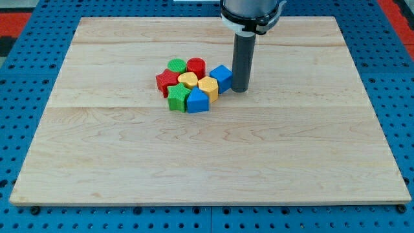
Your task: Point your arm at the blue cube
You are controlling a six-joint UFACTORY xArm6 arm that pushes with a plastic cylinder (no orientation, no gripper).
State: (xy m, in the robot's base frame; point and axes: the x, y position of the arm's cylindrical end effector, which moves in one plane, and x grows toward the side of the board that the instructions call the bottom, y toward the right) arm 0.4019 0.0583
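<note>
The blue cube (222, 76) sits at the right end of a tight cluster of blocks on the wooden board (207, 155). My tip (240, 89) rests on the board just right of the blue cube, almost touching its right side. The dark rod rises straight up to the arm at the view's top.
The cluster holds a green cylinder (176, 65), a red cylinder (196, 66), a red star-shaped block (166, 81), a yellow heart-shaped block (188, 79), a yellow hexagonal block (208, 87), a green star-shaped block (177, 97) and a second blue block (198, 101). A blue pegboard surrounds the board.
</note>
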